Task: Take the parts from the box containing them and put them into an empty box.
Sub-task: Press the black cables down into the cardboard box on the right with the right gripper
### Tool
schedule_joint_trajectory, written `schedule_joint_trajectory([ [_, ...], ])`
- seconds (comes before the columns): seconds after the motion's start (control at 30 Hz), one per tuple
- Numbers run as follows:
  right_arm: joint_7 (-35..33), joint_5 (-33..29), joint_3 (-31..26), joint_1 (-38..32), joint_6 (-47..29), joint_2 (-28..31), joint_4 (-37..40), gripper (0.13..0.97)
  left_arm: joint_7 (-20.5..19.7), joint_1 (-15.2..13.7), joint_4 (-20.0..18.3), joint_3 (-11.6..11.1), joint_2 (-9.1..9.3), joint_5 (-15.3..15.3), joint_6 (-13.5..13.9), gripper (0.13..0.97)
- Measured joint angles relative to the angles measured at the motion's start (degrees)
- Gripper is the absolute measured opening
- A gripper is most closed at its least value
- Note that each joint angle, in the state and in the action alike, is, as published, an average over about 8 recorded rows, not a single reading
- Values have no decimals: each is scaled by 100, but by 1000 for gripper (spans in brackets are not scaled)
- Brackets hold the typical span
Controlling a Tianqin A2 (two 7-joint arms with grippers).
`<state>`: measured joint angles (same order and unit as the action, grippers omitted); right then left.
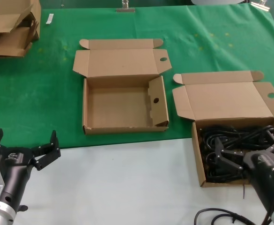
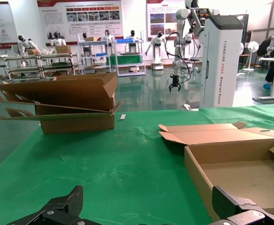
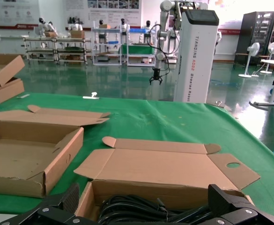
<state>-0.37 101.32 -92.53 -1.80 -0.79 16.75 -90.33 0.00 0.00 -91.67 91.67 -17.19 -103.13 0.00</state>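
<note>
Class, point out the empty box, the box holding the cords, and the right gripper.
Empty box (image 1: 120,108), head view, bare floor.
Box of cords (image 1: 225,101), head view, inside of lid flap.
Right gripper (image 1: 237,159), head view, between its fingertips.

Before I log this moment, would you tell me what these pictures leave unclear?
- How many parts there are: head view, the black cords tangle together, and the right tool covers some.
- Near end of the box containing them: right wrist view, cut off by the frame edge.
- Floor of the empty box: left wrist view, partly behind the left tool's fingers.
</note>
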Motion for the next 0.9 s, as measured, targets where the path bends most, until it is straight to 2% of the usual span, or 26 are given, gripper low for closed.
schedule_joint_trajectory([
  [0.9, 0, 0, 0, 0, 0, 0, 0, 966, 0, 0, 0, 0, 0, 0, 0, 966],
])
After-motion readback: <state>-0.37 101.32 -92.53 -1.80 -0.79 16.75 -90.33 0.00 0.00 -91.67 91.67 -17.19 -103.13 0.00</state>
